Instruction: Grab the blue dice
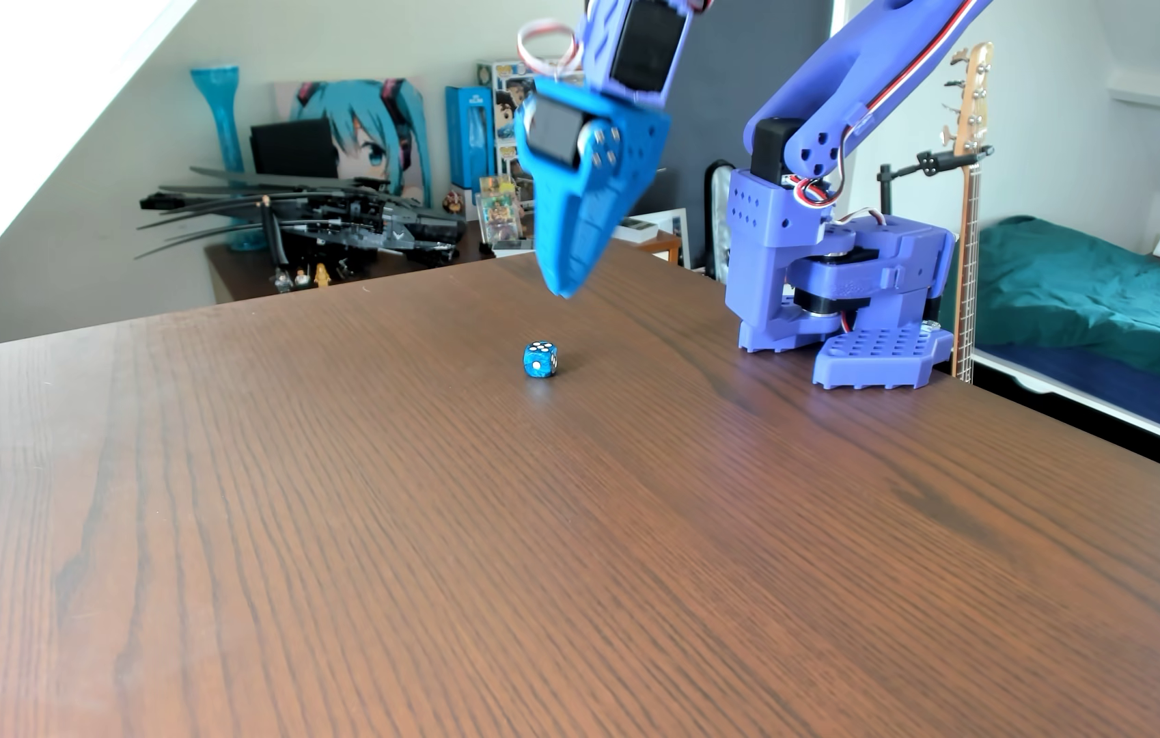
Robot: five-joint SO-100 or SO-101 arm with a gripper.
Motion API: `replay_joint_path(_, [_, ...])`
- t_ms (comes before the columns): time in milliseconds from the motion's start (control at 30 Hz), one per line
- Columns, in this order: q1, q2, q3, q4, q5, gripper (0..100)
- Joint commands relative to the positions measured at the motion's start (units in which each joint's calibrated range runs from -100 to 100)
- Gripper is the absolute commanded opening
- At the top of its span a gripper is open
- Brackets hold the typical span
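The die (pixel 540 360) sits alone on the bare wood of the table (pixel 421 532), with clear grain on every side of it. That free space suits a pinch from above, since nothing nearby could snag a jaw. It rests flat on one face, with five pips up and a single pip toward the camera.

The jaws (pixel 565 289) hang in the air above and behind the die, tips pointing down, and they do not touch the table. They look brought together to a single point with no gap visible, so I judge them closed and empty. The camera sees them nearly edge-on, though, so a thin slit could be hidden. The downward tilt looks like an approach pose, lining the tips up for a drop onto the die.

From the tips, the die lies below, slightly to the left as this view shows it, and toward the camera. It is apart from them, with open air and a strip of table between. The die is much smaller than either jaw, so the jaws would need to part and then come down straddling it, well centred, or it could skid away.
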State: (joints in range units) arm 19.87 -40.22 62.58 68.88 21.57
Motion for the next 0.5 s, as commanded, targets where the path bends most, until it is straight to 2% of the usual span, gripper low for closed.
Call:
replay_joint_path(0, [1.6,0.2,1.1,0.2,1.6,2])
replay_joint_path(133, [0.0,0.2,1.1,0.0,1.4,6])
replay_joint_path(333, [-1.2,0.2,1.5,0.0,2.4,28])
replay_joint_path(467, [2.6,1.0,2.3,-0.1,4.0,28])
